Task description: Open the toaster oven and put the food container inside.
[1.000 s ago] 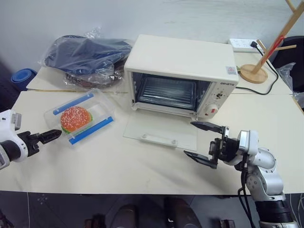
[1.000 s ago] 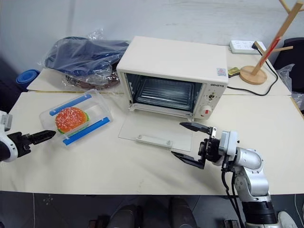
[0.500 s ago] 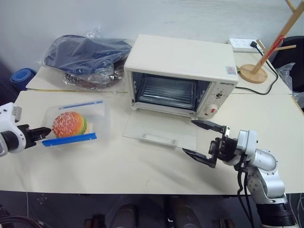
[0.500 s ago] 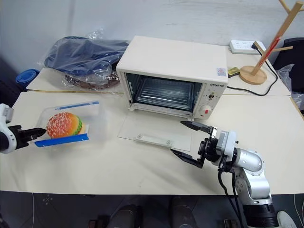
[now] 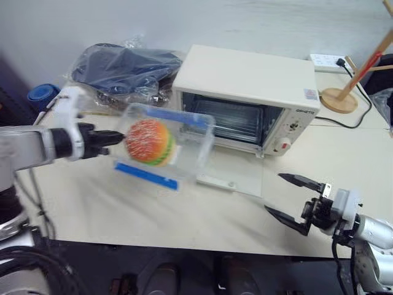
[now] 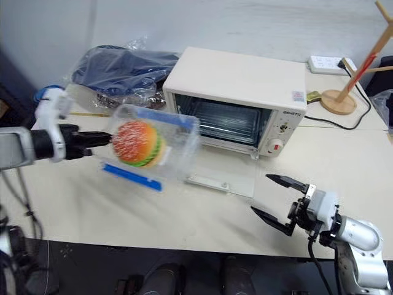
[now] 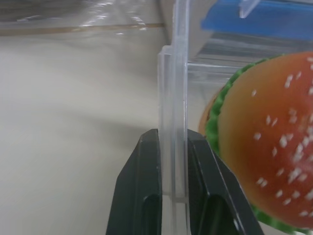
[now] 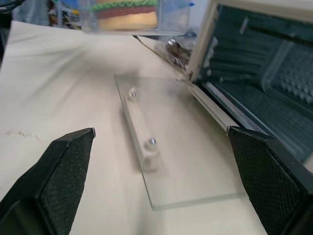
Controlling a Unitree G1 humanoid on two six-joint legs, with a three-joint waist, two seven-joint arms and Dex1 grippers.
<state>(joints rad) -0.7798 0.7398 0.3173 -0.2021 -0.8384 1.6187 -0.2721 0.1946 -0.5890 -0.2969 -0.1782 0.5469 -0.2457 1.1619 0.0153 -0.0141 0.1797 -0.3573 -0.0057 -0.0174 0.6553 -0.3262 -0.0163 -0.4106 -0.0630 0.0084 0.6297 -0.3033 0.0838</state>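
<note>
Food container [image 7: 174, 122] wall between black jaws

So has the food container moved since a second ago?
Yes. The food container, gripped by the left hand, is off the table and closer to the oven.

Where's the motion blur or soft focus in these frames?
Eye views: the left hand and the food container are smeared. Left wrist view: the burger is soft. Right wrist view: the toaster oven interior is hazy.
</note>
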